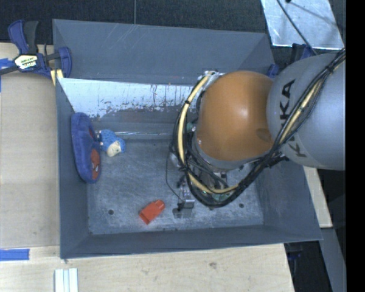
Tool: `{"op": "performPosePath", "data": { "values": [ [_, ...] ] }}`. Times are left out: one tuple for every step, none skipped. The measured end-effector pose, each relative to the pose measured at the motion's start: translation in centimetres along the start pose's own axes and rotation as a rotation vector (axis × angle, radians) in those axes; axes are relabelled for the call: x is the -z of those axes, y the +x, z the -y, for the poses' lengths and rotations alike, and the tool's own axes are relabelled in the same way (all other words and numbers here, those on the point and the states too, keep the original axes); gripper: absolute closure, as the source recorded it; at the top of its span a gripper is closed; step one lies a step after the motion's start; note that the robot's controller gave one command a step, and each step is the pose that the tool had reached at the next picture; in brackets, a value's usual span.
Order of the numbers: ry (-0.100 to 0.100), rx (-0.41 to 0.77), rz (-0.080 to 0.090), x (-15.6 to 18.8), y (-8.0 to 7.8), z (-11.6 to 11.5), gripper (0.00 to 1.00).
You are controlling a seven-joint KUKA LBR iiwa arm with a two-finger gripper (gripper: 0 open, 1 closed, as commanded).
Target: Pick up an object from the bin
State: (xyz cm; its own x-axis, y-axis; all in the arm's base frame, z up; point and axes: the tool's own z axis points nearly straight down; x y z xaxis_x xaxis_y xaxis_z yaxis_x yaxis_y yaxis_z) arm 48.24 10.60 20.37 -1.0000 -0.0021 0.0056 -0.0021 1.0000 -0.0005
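Just right of the orange-red block [151, 212] | gripper [184, 207] down near the bin [128, 178] floor | its grip: cannot tell from here

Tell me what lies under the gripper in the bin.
Bare grey bin floor shows around the gripper; a small orange-red block lies beside it. The arm's orange cover hides the floor beneath it.

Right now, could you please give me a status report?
Pincer down at bin front, beside orange block. Blue toy and small figure by left wall, not in the way.
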Motion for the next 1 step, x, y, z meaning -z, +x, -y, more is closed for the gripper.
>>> {"op": "performPosePath", "data": {
  "values": [
    [0.001,-0.059,0.000,-13.50,-0.47,-4.28,0.00]
  ]
}}
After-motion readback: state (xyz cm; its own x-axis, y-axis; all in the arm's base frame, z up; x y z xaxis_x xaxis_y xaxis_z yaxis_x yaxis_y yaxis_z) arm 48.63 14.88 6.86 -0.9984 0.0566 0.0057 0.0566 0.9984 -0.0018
